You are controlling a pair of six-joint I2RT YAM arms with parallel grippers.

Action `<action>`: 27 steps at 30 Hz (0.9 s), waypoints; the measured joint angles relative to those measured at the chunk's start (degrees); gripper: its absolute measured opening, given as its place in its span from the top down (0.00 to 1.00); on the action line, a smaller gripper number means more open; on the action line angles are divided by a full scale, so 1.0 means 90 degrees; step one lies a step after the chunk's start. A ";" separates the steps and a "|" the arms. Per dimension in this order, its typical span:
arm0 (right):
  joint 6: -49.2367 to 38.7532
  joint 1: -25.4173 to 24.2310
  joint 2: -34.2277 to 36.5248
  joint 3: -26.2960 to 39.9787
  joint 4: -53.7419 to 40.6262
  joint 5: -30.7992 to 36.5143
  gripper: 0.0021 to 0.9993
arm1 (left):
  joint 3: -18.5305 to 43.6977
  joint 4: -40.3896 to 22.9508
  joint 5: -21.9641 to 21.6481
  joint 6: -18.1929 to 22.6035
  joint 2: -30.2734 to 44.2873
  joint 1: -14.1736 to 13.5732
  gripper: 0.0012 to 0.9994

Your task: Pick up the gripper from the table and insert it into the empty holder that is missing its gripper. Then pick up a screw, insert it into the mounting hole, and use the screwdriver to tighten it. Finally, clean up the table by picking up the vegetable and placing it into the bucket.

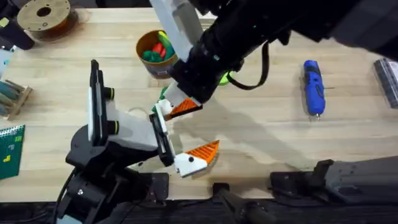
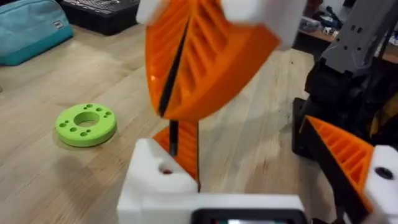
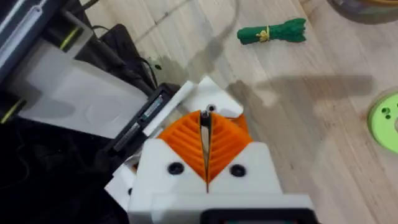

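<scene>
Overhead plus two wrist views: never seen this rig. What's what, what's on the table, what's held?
Two robot arms work at a wooden table. The overhead picture looks down from above their bases; the other two come from cameras on each wrist.

The left gripper is open and has two orange fingers, while one white holder lacks its screw. The right gripper reaches across, shut on what appears to be a small dark screw, right at that holder.

On the table are a blue screwdriver, a bucket of toy produce, a green toy vegetable and a green disc.
</scene>
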 joint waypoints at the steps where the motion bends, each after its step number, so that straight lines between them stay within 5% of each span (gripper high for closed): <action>1: 0.0000 0.0004 0.0022 0.0000 0.0002 0.0015 0.99 | 0.0000 0.0000 0.0000 0.0000 -0.0002 0.0000 0.01; 27: -0.0083 0.0010 0.0295 -0.0005 -0.0083 0.0023 0.99 | 0.0000 -0.0007 0.0024 -0.0055 0.0000 0.0000 0.01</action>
